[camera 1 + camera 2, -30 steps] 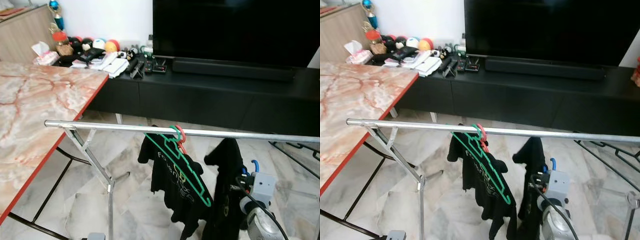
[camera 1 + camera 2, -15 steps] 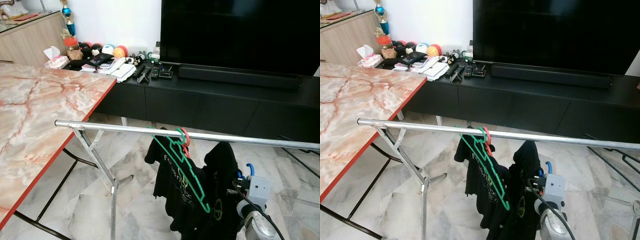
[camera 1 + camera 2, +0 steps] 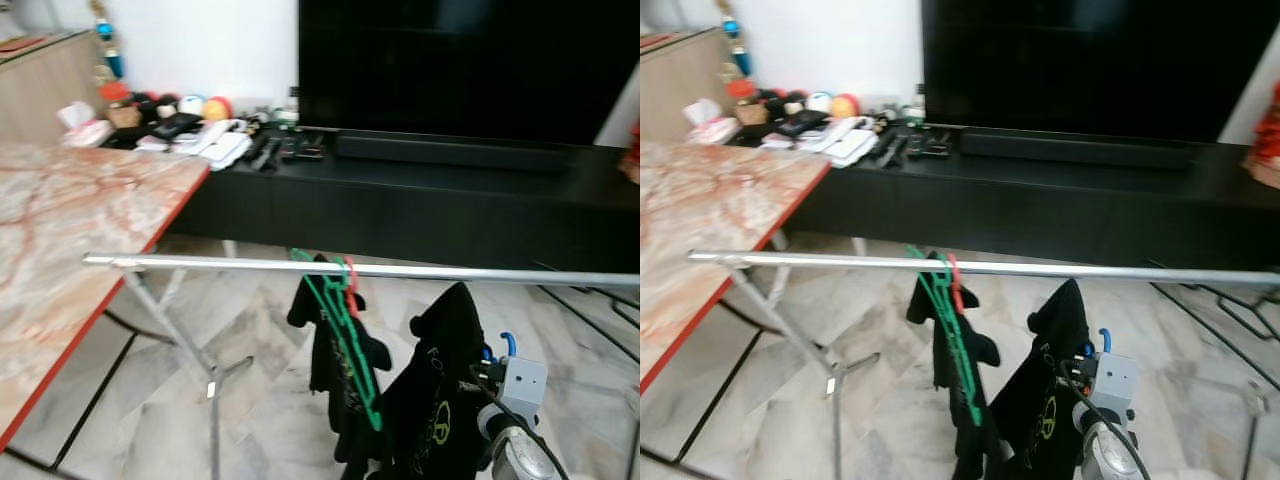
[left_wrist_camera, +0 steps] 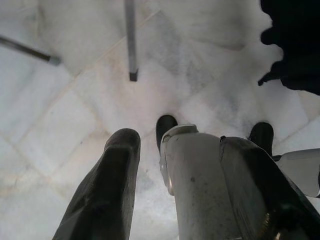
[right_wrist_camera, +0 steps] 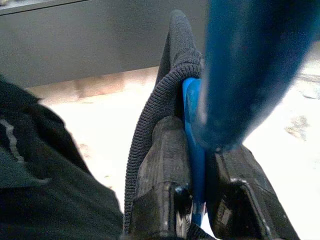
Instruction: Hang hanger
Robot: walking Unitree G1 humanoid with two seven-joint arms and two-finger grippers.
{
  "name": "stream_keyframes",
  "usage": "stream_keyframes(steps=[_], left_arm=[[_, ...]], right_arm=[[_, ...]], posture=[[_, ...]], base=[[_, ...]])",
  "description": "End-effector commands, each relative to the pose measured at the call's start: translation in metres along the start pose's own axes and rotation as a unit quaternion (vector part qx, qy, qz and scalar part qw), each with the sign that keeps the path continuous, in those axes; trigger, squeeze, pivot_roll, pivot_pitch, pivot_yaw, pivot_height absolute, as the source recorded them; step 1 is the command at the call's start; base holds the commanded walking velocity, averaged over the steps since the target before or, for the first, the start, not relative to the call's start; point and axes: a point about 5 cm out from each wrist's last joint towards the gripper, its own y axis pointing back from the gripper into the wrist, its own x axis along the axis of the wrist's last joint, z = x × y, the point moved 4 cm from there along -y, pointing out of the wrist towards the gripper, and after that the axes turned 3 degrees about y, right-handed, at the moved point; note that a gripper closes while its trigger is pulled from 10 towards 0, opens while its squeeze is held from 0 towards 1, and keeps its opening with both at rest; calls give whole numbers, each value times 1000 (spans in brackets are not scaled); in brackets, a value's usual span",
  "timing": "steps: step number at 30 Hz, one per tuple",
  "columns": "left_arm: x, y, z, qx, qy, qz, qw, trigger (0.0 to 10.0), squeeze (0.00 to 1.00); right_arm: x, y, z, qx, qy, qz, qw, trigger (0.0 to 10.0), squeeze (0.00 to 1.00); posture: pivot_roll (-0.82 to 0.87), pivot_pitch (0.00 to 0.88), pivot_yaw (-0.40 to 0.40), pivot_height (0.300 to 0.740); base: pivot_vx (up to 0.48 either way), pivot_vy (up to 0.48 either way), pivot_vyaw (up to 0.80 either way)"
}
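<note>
While the right tool [image 5: 197, 200] sits low, clamped on the blue hanger [image 5: 192, 135] w/ its black shirt [image 3: 430, 400], it's below the rail [image 3: 420, 271]. Carry step; next needs lifting the hook over it. Left tool [image 4: 175, 175] apart, idle.

green hanger [image 3: 352, 345] | black shirt [image 3: 432, 400] | blue hanger [image 5: 194, 135] | silver rail [image 3: 400, 271]

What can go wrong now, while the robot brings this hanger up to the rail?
1. The right claw pinches only the blue hanger; the hanger may slip.
2. The hanger is well below the rail; the dangling shirt could snag the green hanger on the way up.
3. The head views are blurred, so aiming the hook may be off.
</note>
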Motion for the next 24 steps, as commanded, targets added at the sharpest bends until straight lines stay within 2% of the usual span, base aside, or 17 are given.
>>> stream_keyframes(steps=[1, 5, 8, 24], left_arm=[[-8, 1, -1, 6, 15, -11, 1000, 10000, 0], [-6, 1, -2, 5, -1, -9, 1000, 10000, 0], [-6, 1, -4, 10, -1, -8, 1000, 10000, 0], [-3, 1, -6, 8, -11, -2, 1000, 10000, 0]], right_arm=[[10, -3, 1, -2, -2, 19, 1000, 10000, 0], [11, -5, -2, 4, 3, 19, 1000, 10000, 0], [10, -6, -4, 2, -2, 18, 1000, 10000, 0], [11, -6, -11, 5, -3, 26, 1000, 10000, 0]], posture=[[-74, 53, -5, 740], [-66, 59, -4, 740], [-62, 66, -1, 740], [-58, 89, 12, 740]], base=[[0, 480, -800], [0, 480, -800], [0, 0, -800], [0, 0, 0]])
